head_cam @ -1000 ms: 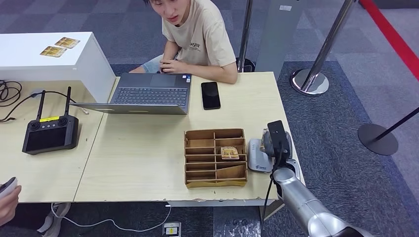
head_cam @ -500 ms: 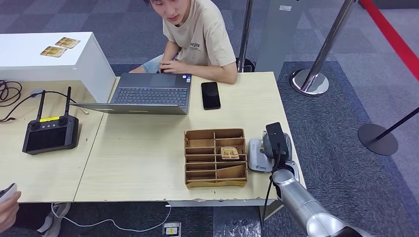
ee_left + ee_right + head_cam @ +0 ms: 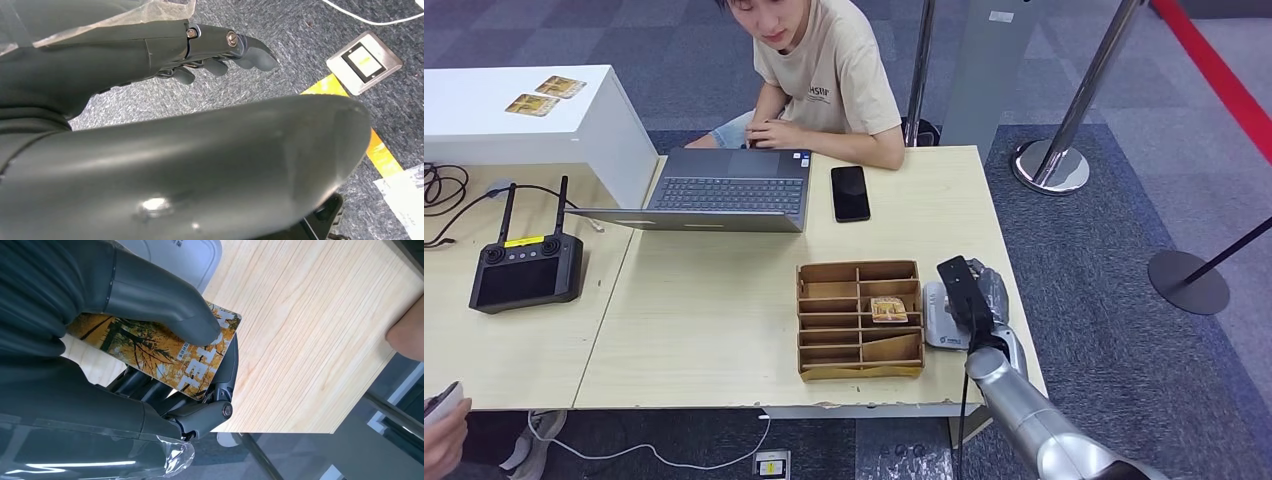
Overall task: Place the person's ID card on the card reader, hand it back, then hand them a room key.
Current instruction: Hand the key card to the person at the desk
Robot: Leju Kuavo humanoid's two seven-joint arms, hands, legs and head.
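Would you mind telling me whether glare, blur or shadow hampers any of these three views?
Head view: even, sharp light, soft shadows on the table. Left wrist view: the near dark curved cover is blurred with a glare spot; the left robot hand stays sharp. Right wrist view: the card in the right robot hand is crisp; the plastic wrap glints.

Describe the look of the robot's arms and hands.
The right arm is a smooth silver tube with a black cable beside it. The right hand is dark grey, with a thick grey thumb, darker fingers and clear plastic wrap at the wrist. The left hand looks alike.
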